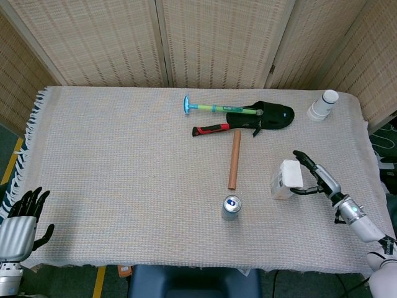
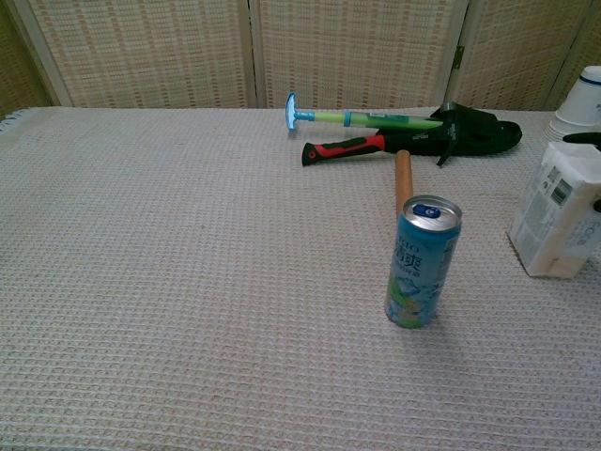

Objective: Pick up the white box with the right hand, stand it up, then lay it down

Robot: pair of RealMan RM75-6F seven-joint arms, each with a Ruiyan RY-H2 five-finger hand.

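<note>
Bright, even overhead light, soft faint shadows, both views sharp with no glare

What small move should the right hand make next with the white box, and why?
Probably tip the white box further toward the right hand until it lies flat. The hand grips it, and it leans with its lower edge on the cloth.

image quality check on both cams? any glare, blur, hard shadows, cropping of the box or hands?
Head view: even, soft light, no glare, sharp; white box and right hand fully in frame, left hand at the bottom-left edge. Chest view: sharp too, only a faint shadow beside the can; the box is cropped at the right edge, and the right hand barely shows there.
</note>
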